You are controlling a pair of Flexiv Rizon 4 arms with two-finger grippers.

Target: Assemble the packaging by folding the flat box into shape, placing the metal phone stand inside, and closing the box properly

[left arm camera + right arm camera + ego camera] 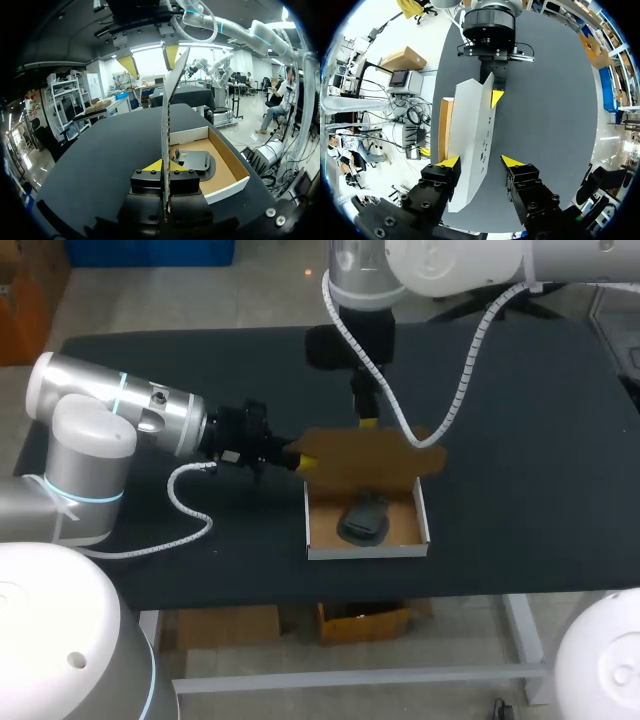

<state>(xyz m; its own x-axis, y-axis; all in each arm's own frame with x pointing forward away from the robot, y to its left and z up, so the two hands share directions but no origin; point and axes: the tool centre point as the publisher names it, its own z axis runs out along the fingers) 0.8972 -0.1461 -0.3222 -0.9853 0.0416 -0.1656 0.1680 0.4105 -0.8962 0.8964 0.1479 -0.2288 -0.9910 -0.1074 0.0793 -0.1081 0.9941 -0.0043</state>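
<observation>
The cardboard box [367, 552] stands open on the black worktop [520, 440], near its front edge. The metal phone stand [365, 518] – dark, lying flat – rests inside on the box floor. The lid flap [365, 455] is raised from the back wall of the box. The left pincer [305, 462] is clamped on the side edge of this flap, with one yellow tip on each face. The right pincer [368, 423] hangs over the upper edge of the flap; its fingers are apart, both on the outer side of the flap – not gripped.
</observation>
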